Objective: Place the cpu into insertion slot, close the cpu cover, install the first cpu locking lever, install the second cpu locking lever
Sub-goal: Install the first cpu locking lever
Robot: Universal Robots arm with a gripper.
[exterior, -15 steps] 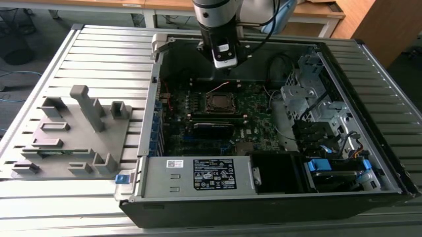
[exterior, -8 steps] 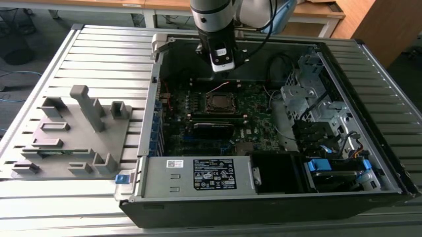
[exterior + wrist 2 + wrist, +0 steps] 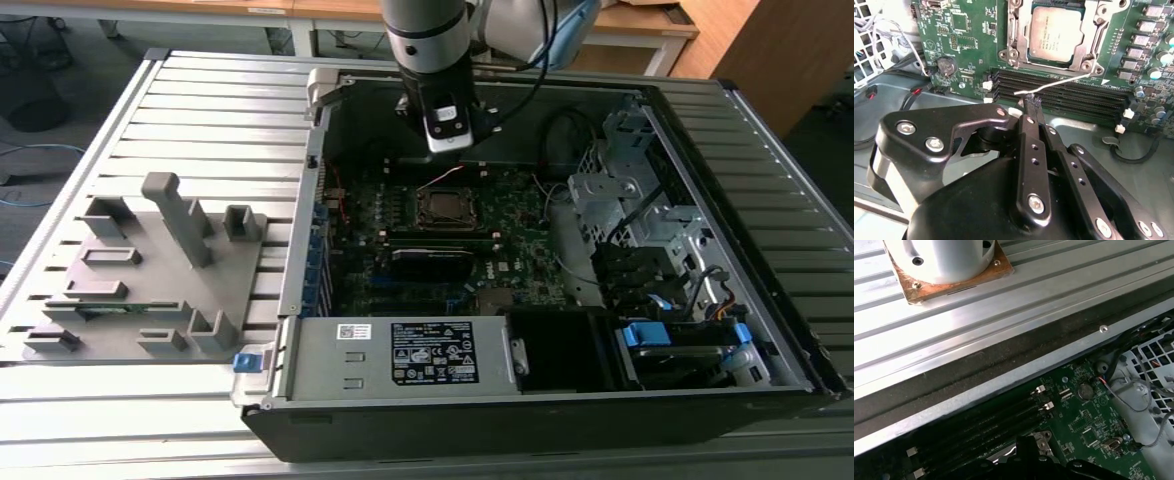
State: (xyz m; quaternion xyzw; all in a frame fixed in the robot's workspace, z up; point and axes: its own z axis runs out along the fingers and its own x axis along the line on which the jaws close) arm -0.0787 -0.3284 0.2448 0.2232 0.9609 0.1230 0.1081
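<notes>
The cpu (image 3: 1056, 31), a silvery-grey square chip, sits in the insertion slot (image 3: 445, 207) on the green board inside the open computer case. The cpu cover (image 3: 1054, 61), a thin metal frame, lies flat around the chip. A thin silvery locking lever (image 3: 1064, 82) sticks out from the socket's corner across the long black slots. My gripper (image 3: 1031, 101) hangs over those slots with its black fingers (image 3: 1026, 135) shut together, the tips right at the lever's free end. They do not grip it; at most they just touch it. In the exterior view the gripper (image 3: 447, 135) is just behind the socket.
Long black memory slots (image 3: 1069, 97) run beside the socket, with a coin battery (image 3: 946, 65) and loose cables (image 3: 884, 35) nearby. The case walls (image 3: 314, 180) enclose the board. A drive cage (image 3: 627, 200) stands at the exterior view's right and a grey fixture (image 3: 147, 270) lies outside the case.
</notes>
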